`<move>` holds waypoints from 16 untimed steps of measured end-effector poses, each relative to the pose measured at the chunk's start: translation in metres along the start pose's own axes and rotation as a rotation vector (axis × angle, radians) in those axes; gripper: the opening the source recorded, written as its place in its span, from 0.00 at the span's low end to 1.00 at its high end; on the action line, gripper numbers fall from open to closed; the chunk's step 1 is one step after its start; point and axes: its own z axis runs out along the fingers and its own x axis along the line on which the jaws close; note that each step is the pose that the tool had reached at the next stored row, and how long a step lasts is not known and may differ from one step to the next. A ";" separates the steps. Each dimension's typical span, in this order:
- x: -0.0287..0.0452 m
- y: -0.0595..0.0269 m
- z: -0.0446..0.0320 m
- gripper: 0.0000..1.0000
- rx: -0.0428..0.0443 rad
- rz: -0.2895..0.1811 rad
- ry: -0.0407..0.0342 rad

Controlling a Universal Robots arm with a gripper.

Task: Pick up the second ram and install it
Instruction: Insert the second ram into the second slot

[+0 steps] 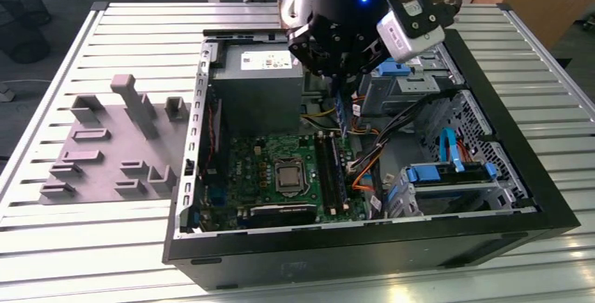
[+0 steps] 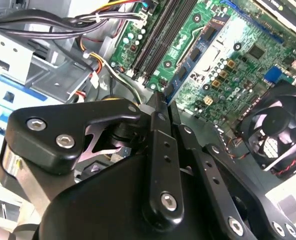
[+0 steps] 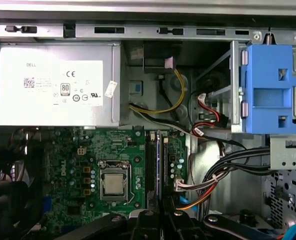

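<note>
A: Exterior view first. The arm comes down from the top edge over the open computer case (image 1: 548,212), which lies on the slatted table (image 1: 56,247). The gripper (image 1: 342,101) hangs just above the motherboard (image 1: 279,177), wrist and camera housing bulking beside the power supply (image 1: 256,87).

B: And the second ram (image 1: 341,111)?

A: A thin blue-green stick, on edge, hanging out of the fingertips and pointing down toward the long black slots (image 1: 327,171). Whether its lower edge touches a slot, cannot tell from here.

B: The hand's state?

A: Fingers drawn in tight on the stick; no gap visible. Second wrist view confirms: the two black fingers (image 2: 160,150) are pinched together with the ram's blue edge (image 2: 174,92) poking out beyond them, in line with the slots (image 2: 160,40).

B: What else does that view give?

A: A black fan (image 2: 273,127) beside the board and a bundle of cables (image 2: 63,25) by the drive cage. The exterior view alone has the grey fixture blocks (image 1: 121,143) on the table at its left, well apart from the case.

B: First wrist view?

A: Looks straight down into the case: the supply's pale label side (image 3: 53,85), the bare processor in its socket (image 3: 113,184), a blue drive bracket (image 3: 268,90), the slots (image 3: 155,165) dead ahead of the gripper (image 3: 163,222).
</note>
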 end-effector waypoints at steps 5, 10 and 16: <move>0.0002 -0.0017 0.0089 0.14 -0.0002 -0.018 0.0077; 0.0005 -0.0031 0.0180 0.14 -0.0004 -0.021 0.0112; 0.0007 -0.0041 0.0287 0.14 -0.0003 -0.021 0.0112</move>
